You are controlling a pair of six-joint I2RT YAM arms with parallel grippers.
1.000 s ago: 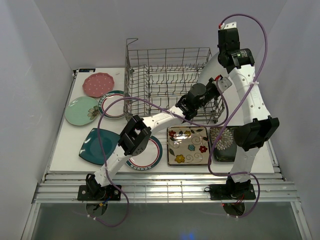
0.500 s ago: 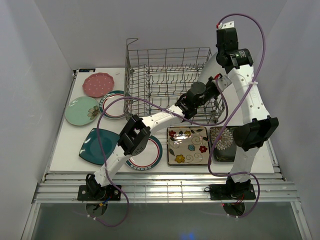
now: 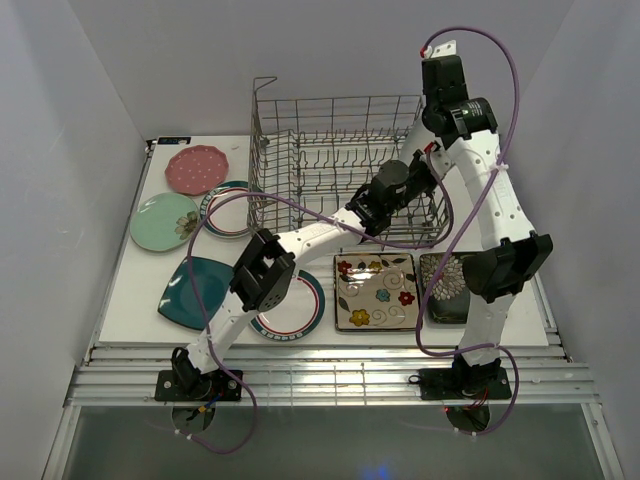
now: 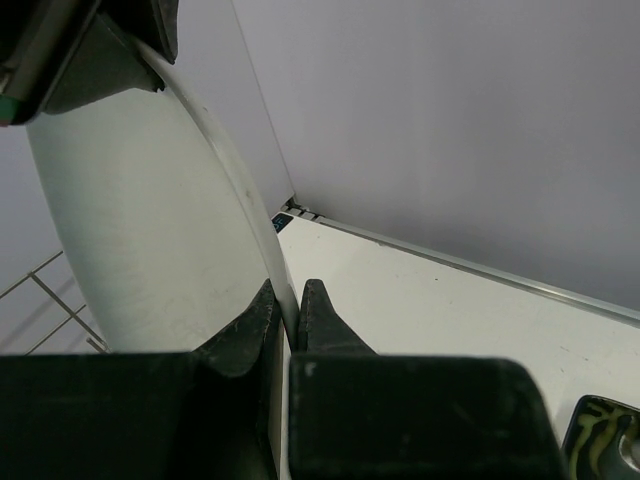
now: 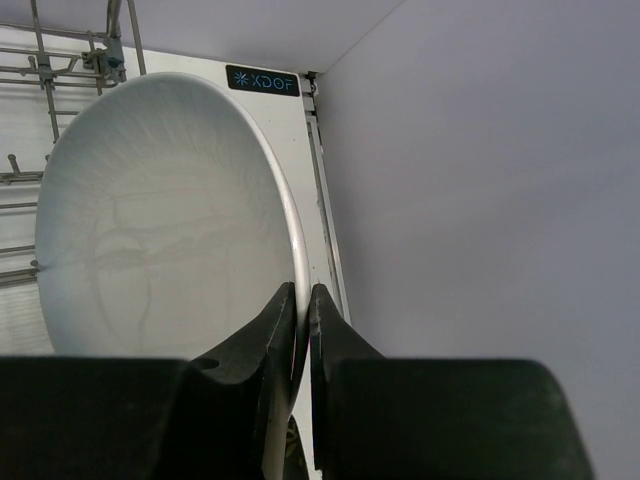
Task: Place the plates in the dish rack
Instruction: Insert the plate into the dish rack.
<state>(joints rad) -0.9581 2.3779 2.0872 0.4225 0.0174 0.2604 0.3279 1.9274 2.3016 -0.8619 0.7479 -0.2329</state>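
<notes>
Right now a white oval plate [image 5: 160, 220] hangs on edge in the air, pinched at its rim from two sides. The right gripper [image 5: 300, 300] has its jaws almost together on the thin rim. The left gripper [image 4: 287, 300] nips the rim just as narrowly from the other side. Seen from above, both grippers meet over the right-hand end of the dish rack [image 3: 330, 160], a grey wire basket with bare tines. In that view the arms mostly hide the plate.

On the white table [image 3: 130, 300] just in front of the rack lie a cream floral square plate [image 3: 375, 290] and a dark floral square plate [image 3: 450, 285]. Further left, all lying flat, are a near round plate [image 3: 305, 300], a teal square plate [image 3: 195, 288], a far round plate [image 3: 225, 212], a mint green plate [image 3: 163, 221] and a pink dotted plate [image 3: 197, 168].

The likely trouble is that each grip covers only a sliver of smooth rim. If the arms move out of step, the plate could twist and slip free, striking the wires or the square plates nearby. If it is lowered off-line, its edge could catch on a tine instead of sliding between.
</notes>
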